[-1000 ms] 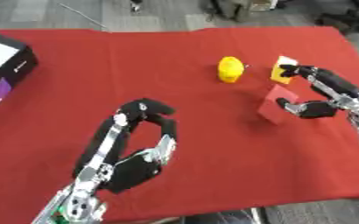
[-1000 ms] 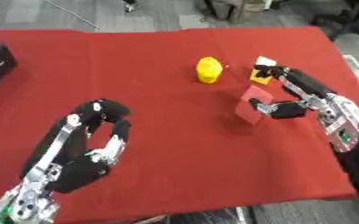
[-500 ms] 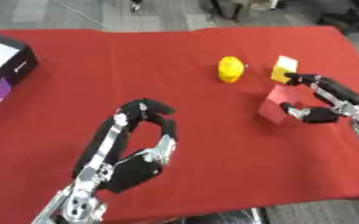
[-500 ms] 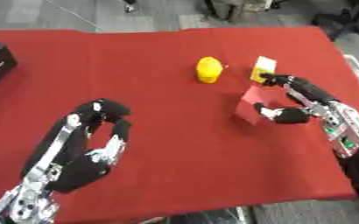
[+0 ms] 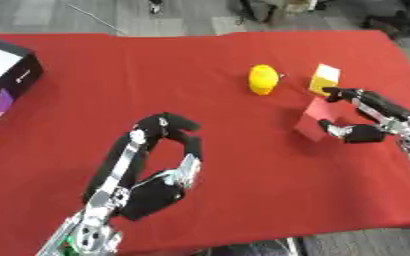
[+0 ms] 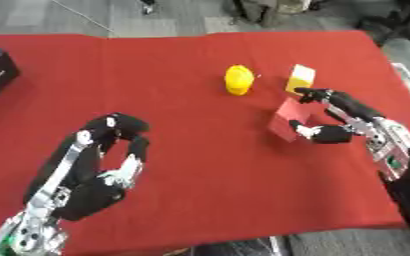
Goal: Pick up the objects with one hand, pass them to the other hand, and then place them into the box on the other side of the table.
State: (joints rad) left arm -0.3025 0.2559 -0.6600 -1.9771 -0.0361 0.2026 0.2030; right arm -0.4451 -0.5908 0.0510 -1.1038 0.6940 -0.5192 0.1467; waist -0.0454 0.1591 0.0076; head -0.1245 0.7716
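Left eye view: red block [image 5: 313,120] beside open right robot hand [image 5: 366,120].

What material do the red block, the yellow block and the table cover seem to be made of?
The red block and the yellow block look matte with flat faces and sharp edges, so possibly foam or painted wood; the look leaves it open. The table cover appears to be red cloth, dull and without shine.

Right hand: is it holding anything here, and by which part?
The right hand holds nothing yet; it is open at the red block's right side, fingers at the top corner, thumb lower down. The block's bottom edge looks still on the table.
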